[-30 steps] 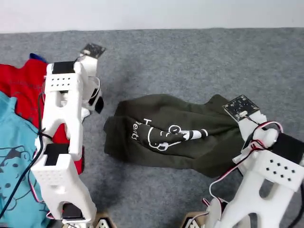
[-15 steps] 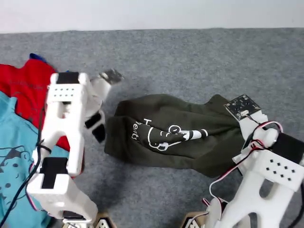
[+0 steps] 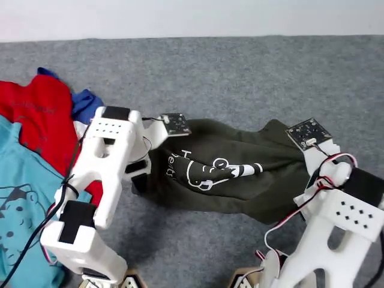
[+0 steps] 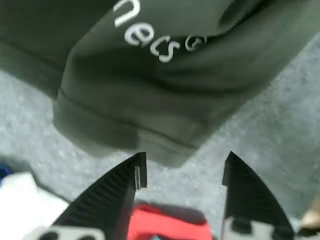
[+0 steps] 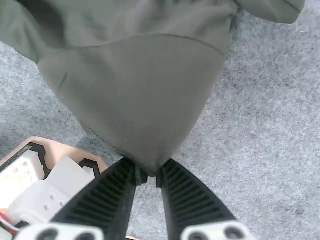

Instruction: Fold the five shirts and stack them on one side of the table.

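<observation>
The left pincer [image 4: 185, 161] had swung across, spread, to the hem of the olive shirt [image 3: 240, 147]; the right pincer [image 5: 149, 172] pinched its opposite end.

bright, even, diffuse light, with soft shadows edging the green shirt [image 3: 240, 195]
</observation>
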You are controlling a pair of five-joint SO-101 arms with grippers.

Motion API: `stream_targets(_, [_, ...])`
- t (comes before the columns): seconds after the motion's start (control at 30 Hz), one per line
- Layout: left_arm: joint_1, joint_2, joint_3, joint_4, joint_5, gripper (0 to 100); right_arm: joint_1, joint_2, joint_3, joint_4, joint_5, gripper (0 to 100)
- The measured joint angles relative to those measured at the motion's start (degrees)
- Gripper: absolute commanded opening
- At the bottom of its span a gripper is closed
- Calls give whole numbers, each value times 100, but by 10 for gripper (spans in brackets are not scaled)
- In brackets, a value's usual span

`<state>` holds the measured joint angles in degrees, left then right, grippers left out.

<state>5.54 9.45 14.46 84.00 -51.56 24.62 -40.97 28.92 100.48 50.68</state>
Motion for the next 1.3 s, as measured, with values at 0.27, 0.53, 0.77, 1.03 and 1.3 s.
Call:
stream_targets(0.27, [35, 1011, -167, -404, -70, 178, 0, 0, 0, 0, 0, 11])
stream_targets(0.53, [35, 1231, -765, 70, -70, 16, 0, 0, 0, 0, 0, 10])
stream_targets(0.77, [35, 1037, -1011, 721, -70, 2, 0, 0, 0, 0, 0, 10])
stream_targets(1.03, [18, -457, -1556, 1424, 0, 2, 0, 0, -475, 0, -9, 10])
stream_targets(1.3, [-448, -2251, -1873, 1486, 809, 2, 0, 0, -1960, 0, -79, 10])
